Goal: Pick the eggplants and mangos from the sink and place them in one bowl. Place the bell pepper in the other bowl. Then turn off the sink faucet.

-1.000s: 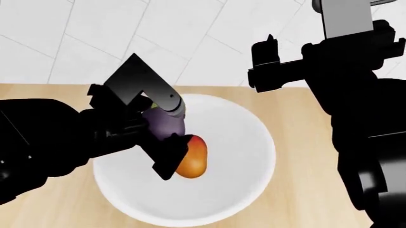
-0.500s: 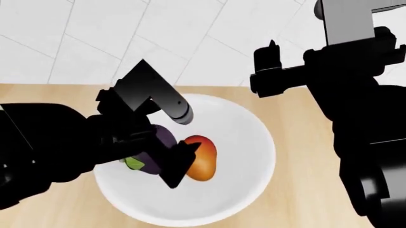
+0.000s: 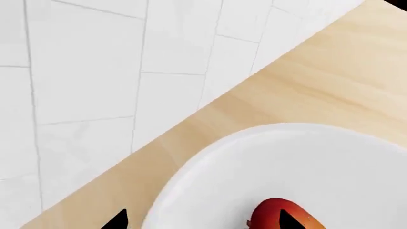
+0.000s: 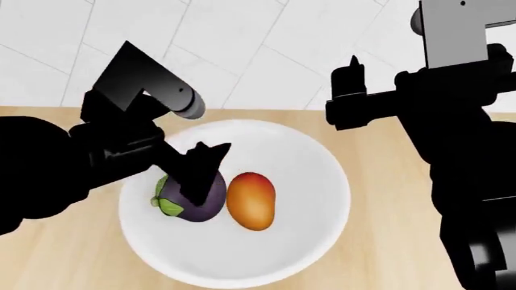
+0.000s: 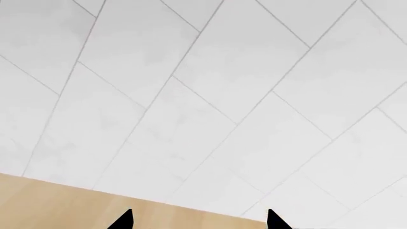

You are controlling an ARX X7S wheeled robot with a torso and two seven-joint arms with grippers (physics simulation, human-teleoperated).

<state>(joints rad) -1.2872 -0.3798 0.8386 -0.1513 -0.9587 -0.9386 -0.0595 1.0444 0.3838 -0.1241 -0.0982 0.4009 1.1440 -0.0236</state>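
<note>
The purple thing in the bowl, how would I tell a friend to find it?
Find the big white bowl on the wooden counter. Two things lie in it, touching side by side. The eggplant is the one nearer the robot's left arm: round, glossy dark purple with a green leafy cap, while its neighbour, the mango, is a smooth orange oval.
</note>
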